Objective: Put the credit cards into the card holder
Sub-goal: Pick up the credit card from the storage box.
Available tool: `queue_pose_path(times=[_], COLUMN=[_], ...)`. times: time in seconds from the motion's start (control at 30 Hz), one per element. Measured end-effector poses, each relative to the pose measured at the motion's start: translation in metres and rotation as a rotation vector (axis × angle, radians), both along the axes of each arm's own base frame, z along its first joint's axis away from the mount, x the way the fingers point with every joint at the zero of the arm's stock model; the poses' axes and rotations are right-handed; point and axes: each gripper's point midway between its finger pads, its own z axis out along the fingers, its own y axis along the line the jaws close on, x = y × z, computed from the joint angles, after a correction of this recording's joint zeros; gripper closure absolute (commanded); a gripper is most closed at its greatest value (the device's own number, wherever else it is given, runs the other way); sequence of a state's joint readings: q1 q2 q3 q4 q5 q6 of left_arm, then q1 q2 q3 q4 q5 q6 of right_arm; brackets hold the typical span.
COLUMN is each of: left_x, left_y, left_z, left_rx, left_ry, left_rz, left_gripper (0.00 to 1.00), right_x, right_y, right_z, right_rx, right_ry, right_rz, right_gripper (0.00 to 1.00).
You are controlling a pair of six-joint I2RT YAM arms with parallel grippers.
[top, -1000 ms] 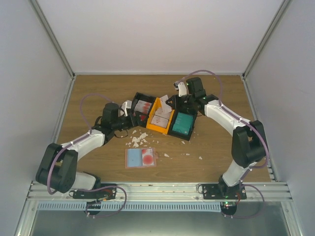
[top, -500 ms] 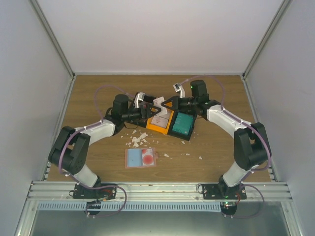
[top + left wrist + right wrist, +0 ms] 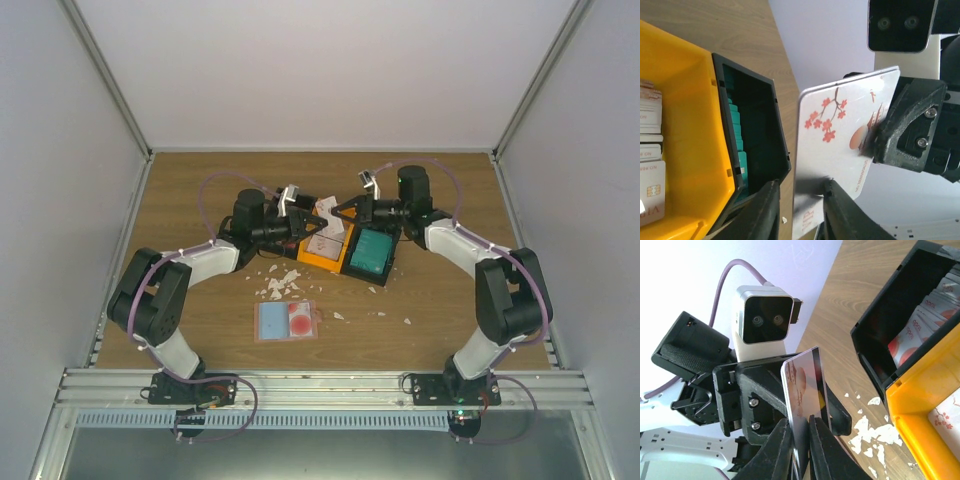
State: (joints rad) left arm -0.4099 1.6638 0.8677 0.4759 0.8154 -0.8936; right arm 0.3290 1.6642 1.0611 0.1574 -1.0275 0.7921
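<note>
A white credit card [image 3: 840, 130] with red blossom print hangs in the air between both grippers, above the tray. My right gripper [image 3: 801, 440] is shut on its right edge [image 3: 802, 395]. My left gripper [image 3: 800, 210] straddles the card's other end. The card lies against one finger, and a narrow gap shows on the other side. From above, the two grippers meet at the card [image 3: 326, 207], left gripper [image 3: 312, 222] and right gripper [image 3: 342, 209]. The salmon-pink card holder [image 3: 287, 321] lies flat on the table nearer the bases, with neither gripper near it.
A black-and-orange three-compartment tray [image 3: 300, 255] sits under the grippers. It holds white-and-red cards [image 3: 920, 325] and teal cards [image 3: 371, 250]. White scraps [image 3: 280, 283] litter the wood between tray and holder. Grey walls enclose the table on three sides.
My left arm swung in from the left to the raised card, and its jaws narrowed around it. My right gripper rose slightly and still holds the card.
</note>
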Motion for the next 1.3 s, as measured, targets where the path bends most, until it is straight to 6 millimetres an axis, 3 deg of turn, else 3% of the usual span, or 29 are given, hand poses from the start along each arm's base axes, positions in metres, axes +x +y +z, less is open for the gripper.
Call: queue_pose_path(times=[0.23, 0.43, 0.57, 0.73, 0.93, 1.17, 1.3], left_x=[-0.002, -0.002, 0.001, 0.008, 0.012, 0.016, 0.018], left_y=[-0.002, -0.003, -0.005, -0.005, -0.004, -0.007, -0.011], left_z=[0.000, 0.006, 0.008, 0.002, -0.015, -0.015, -0.010], left_rx=[-0.011, -0.021, -0.022, 0.001, 0.042, 0.042, 0.025], left_ry=[0.011, 0.003, -0.003, -0.009, 0.006, 0.007, -0.002], left_rz=[-0.016, -0.029, -0.030, -0.017, -0.002, -0.014, -0.033], left_gripper=[0.99, 0.99, 0.91, 0.67, 0.47, 0.45, 0.57], right_x=[0.000, 0.002, 0.010, 0.024, 0.026, 0.020, 0.015], right_y=[-0.003, -0.006, -0.011, -0.018, -0.017, -0.015, -0.011], right_z=[0.010, 0.011, 0.010, -0.014, -0.025, -0.021, -0.015], right_rx=[0.041, 0.050, 0.039, -0.009, -0.030, -0.005, 0.020], right_ry=[-0.018, -0.029, -0.048, -0.011, 0.015, 0.020, 0.011], right_rz=[0.024, 0.020, -0.018, -0.077, -0.086, -0.051, -0.015], right_gripper=[0.81, 0.90, 0.99, 1.00, 1.00, 0.96, 0.93])
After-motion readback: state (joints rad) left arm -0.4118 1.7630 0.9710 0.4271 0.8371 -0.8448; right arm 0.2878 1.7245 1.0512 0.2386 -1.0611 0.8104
